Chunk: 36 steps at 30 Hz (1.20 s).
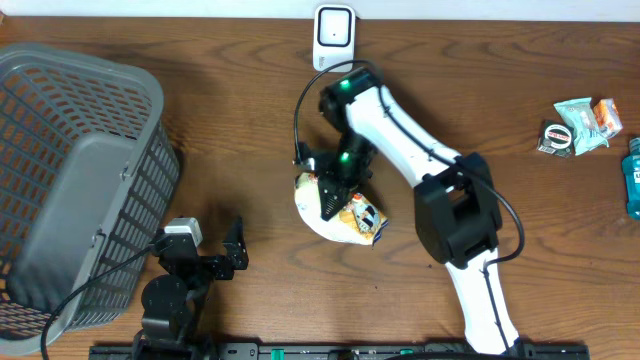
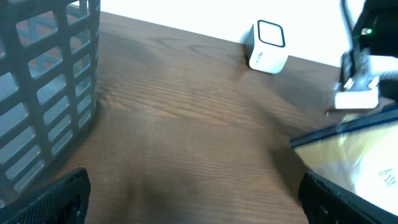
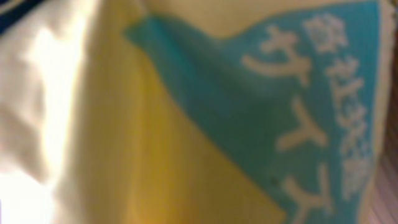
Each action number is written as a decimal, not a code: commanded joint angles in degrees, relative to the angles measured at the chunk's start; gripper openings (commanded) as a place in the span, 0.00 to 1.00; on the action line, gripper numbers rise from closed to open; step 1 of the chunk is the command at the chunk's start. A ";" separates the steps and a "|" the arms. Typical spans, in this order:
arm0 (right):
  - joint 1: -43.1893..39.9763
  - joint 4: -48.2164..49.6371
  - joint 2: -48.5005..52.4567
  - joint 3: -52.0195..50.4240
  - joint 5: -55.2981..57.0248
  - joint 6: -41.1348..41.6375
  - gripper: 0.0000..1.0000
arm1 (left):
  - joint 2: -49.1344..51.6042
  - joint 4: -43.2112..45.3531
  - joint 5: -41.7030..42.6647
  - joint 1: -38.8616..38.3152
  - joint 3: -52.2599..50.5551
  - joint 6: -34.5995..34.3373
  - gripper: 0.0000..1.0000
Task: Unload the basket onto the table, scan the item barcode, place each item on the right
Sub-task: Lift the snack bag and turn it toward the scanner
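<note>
The item is a white and yellow snack bag (image 1: pixel 345 215) with a teal patch, held up above mid-table. My right gripper (image 1: pixel 332 197) points down onto the bag's top left part, shut on it. The bag (image 3: pixel 186 124) fills the right wrist view, blurred and very close, and hides the fingers. In the left wrist view the bag (image 2: pixel 357 152) shows at the right. The white barcode scanner (image 1: pixel 333 35) stands at the table's far edge, behind the bag; it is also in the left wrist view (image 2: pixel 267 46). My left gripper (image 1: pixel 210 248) rests near the front left, open and holding nothing (image 2: pixel 199 205).
A grey slatted basket (image 1: pixel 70 170) stands upright at the left, close to my left gripper (image 2: pixel 37 93). Small packets (image 1: pixel 580 125) and a blue bottle (image 1: pixel 633 175) lie at the far right. The right arm (image 1: pixel 440 170) crosses the table's middle.
</note>
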 commanded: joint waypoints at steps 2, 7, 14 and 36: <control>-1.44 -0.24 -2.58 1.05 -15.26 -10.36 0.01 | -0.09 -1.16 0.52 0.28 -0.96 -0.13 0.98; -1.03 -0.24 -2.58 0.68 -17.59 -28.24 0.01 | -0.09 -1.16 0.52 0.28 -0.96 -0.13 0.98; -0.61 -0.22 -2.58 -0.11 -31.71 -46.84 0.01 | -0.09 -1.16 0.52 0.28 -0.96 -0.13 0.98; 0.11 -0.24 -6.62 -0.11 -27.85 -22.93 0.01 | -0.09 -1.16 0.52 0.28 -0.96 -0.13 0.98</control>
